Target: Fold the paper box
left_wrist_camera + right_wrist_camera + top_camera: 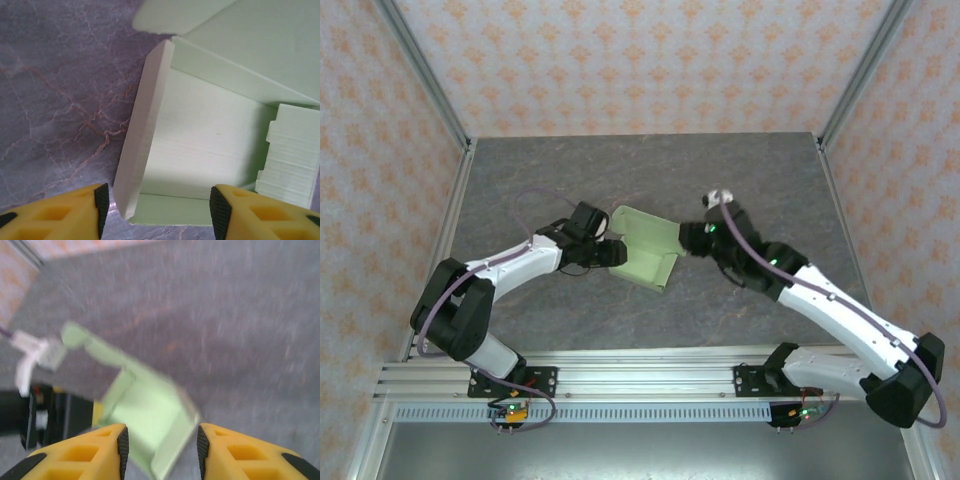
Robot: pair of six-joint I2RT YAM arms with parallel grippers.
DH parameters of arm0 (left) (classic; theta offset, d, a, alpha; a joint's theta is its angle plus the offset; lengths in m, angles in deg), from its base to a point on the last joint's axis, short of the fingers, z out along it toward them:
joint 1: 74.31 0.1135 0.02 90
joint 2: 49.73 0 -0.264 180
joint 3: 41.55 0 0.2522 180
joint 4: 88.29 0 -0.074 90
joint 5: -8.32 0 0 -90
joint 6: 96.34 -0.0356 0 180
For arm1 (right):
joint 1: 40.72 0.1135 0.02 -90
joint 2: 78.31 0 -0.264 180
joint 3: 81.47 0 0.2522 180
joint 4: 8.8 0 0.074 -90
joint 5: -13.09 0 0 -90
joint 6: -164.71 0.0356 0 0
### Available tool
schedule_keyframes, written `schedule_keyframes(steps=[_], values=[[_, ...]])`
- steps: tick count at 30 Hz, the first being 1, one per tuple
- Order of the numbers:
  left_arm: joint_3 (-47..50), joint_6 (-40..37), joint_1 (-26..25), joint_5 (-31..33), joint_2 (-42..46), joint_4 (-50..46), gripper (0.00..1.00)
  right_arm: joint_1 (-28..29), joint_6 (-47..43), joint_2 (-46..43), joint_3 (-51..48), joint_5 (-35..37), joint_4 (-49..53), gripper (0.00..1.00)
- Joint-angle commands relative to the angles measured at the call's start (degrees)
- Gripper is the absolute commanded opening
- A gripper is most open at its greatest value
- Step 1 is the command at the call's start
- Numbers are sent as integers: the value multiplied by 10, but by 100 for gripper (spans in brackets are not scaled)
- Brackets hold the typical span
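Left tool (617,252) is seen at the left edge of the paper box (645,255), and the right tool (688,240) at its right edge, so that the box lies between the two on the grey worktop (650,180), about midway across. The left arm is clearly nearer; its tips are just beside the card, the right's well above it.

In the left wrist view, the jaws are held partly apart, and the near corner of a raised side wall (142,145) is found in the gap between them. No pad is seen pressed on it. The tray's floor (205,150) runs ahead and to the right of that wall.

In the blurred right wrist view, the jaws are likewise parted. The box (145,425) lies straight ahead and its near corner is well below and beyond them, out of contact.

The box's long axis is judged to run roughly across the line joining the tools, slightly slanted. The coming fold is thought to turn on that upright wall being taken edge-on by the left tool.
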Motion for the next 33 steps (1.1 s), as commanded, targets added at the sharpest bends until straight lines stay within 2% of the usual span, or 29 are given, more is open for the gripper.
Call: schedule_keyframes(steps=[1,5,9,11,13,15,22,26,30,33], values=[[-25,-20,-15,93,-22,-55,56,42,148,-8,-55,76,35,44],[-54,-26,-27,163,-44,-83,51,68,123,2,-87,87,11,45],[-79,-15,-33,194,-68,-96,42,71,117,42,-79,50,-8,45],[-87,1,-34,188,-83,-96,38,71,109,61,-74,34,-16,45],[-86,18,-36,158,-96,-83,27,69,114,88,-62,41,-9,47],[-85,53,-41,129,-106,-69,22,60,118,119,-43,32,5,48],[-120,77,-52,103,-132,-103,20,49,116,211,18,11,37,52],[-127,78,-53,95,-144,-109,20,11,107,222,20,2,4,48],[-144,79,-52,96,-165,-128,12,-38,100,243,11,-31,-56,44],[-151,74,-53,92,-171,-132,9,-55,80,288,45,-37,-52,44]])
